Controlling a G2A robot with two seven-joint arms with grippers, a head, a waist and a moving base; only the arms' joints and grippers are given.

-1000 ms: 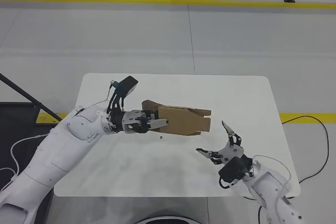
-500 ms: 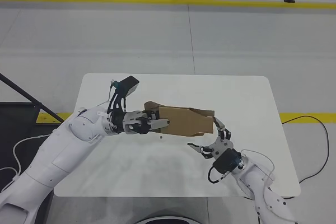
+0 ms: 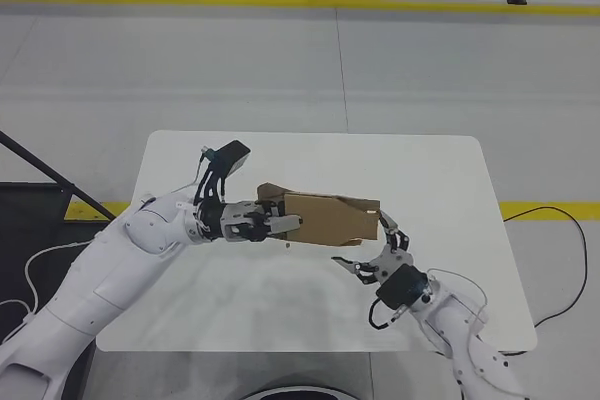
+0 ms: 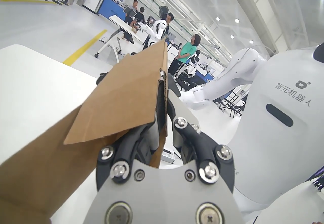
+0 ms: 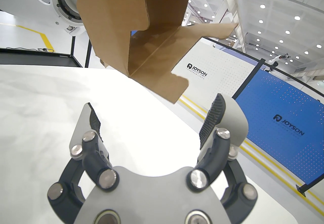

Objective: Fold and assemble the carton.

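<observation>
Standing by the table (image 3: 430, 170), I saw the carton (image 3: 325, 218) held a little above its middle, lying long from 9 o'clock to 3 o'clock. It was partly opened, with the panels bent along their creases and the flaps loose at the free end.

The left claw (image 3: 285, 222) was clamped on the 9 o'clock end, its fingers pinched together over a cardboard edge. It had kept that hold through the last second, and the carton had barely shifted.

The right claw (image 3: 362, 245) was what had moved. A second earlier it hung well apart from the carton, out toward 4 o'clock on the table. It had since swung in and come just under the carton's 3 o'clock end, at about 5 o'clock from the carton's centre. Its fingers stayed spread wide and held nothing. From its own wrist the nearest flap hung just above the gap between them. I could not tell for certain whether a fingertip already brushed the cardboard.

To my eye the approach was nearly done and the folding had not begun. One arm steadied the carton and the other stood ready to take or push a flap. I judged the next move would need care, since a loose flap could bend the wrong way or slip out of the open fingers.
</observation>
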